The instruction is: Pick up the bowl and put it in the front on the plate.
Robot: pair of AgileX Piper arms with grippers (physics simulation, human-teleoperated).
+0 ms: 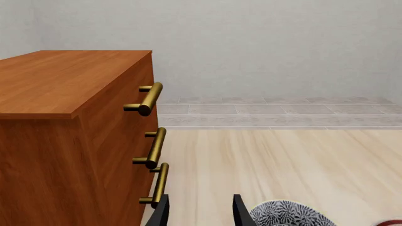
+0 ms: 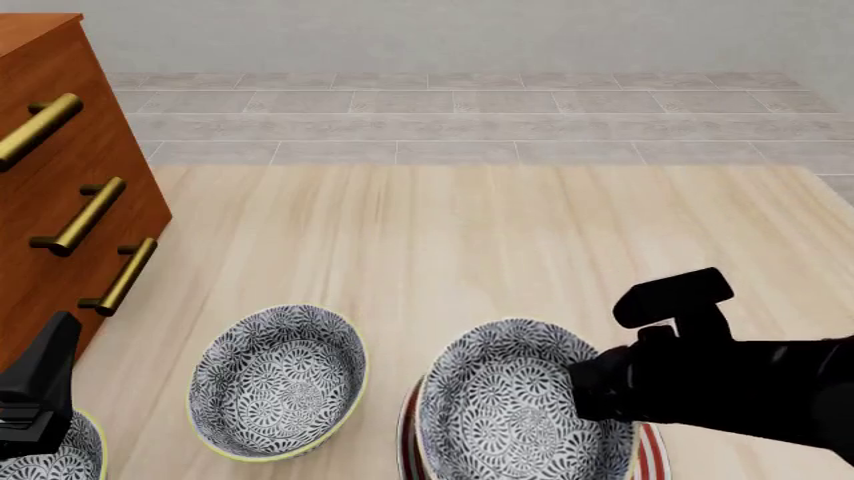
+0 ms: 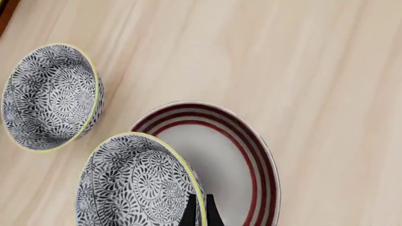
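Note:
My right gripper (image 2: 587, 388) is shut on the right-side rim of a blue-and-white floral bowl (image 2: 514, 412). In the right wrist view its fingers (image 3: 191, 212) pinch the yellow rim of that bowl (image 3: 135, 186). The bowl sits tilted over the white plate (image 3: 223, 155) with red rings, covering one side of it. I cannot tell whether it touches the plate. In the front view the plate's red rim (image 2: 408, 432) peeks out beside the bowl. My left gripper (image 1: 201, 214) is open and holds nothing, low at the front left (image 2: 40, 385).
A second matching bowl (image 2: 276, 380) stands just left of the plate, also seen as the bowl (image 3: 50, 96) and the bowl (image 1: 289, 214). A third bowl (image 2: 47, 455) lies under the left gripper. A wooden dresser (image 2: 60, 150) with brass handles (image 1: 150, 98) stands at the left.

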